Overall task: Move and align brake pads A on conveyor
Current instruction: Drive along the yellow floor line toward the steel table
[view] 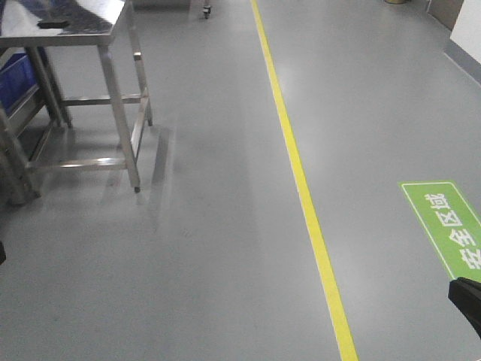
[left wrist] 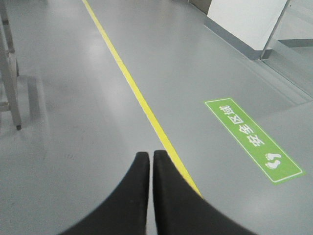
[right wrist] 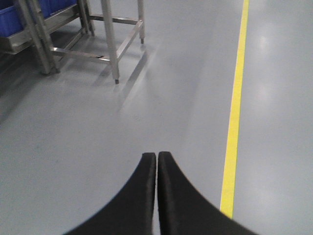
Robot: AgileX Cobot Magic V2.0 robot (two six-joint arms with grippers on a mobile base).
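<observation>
Floor (view: 210, 248) grey beneath left hand (left wrist: 149, 155), right hand (right wrist: 157, 155); both closed, empty

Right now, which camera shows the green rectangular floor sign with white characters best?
The left wrist view: the green rectangular floor sign lies whole there, white characters and footprint symbol clear. The front view crops the sign at the right edge. The right wrist view does not show it.
</observation>
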